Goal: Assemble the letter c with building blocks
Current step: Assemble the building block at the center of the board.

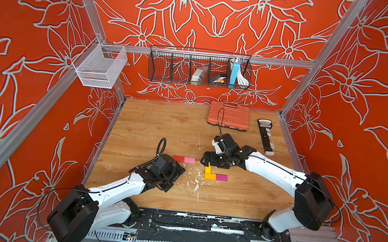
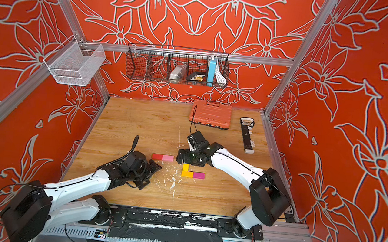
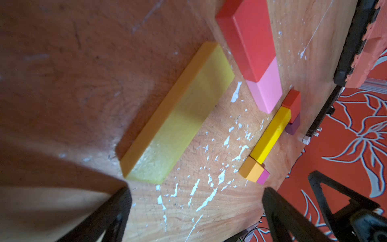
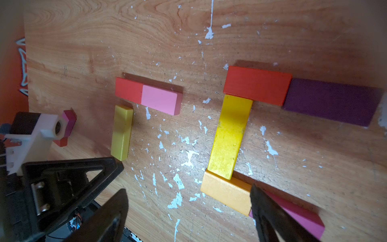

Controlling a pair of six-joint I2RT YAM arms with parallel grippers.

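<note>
In the right wrist view a red block (image 4: 257,84), a purple block (image 4: 333,101), a yellow bar (image 4: 231,136), an orange block (image 4: 226,192) and a magenta block (image 4: 293,213) lie touching in a C shape. My right gripper (image 4: 188,215) hangs open above its upper end, holding nothing. To the left lie a joined red block (image 1: 179,159) and pink block (image 1: 189,160), with a loose yellow bar (image 3: 178,113) beside them. My left gripper (image 3: 196,213) is open and empty just past that bar, hiding it in both top views. Two small blocks (image 4: 70,120) peek out behind the left arm.
An orange ribbed tool case (image 1: 228,116) and a black bit holder (image 1: 265,137) lie at the back right of the wooden table (image 1: 151,127). A black wire basket (image 1: 199,68) and a white mesh basket (image 1: 100,65) hang on the walls. White flecks dot the table.
</note>
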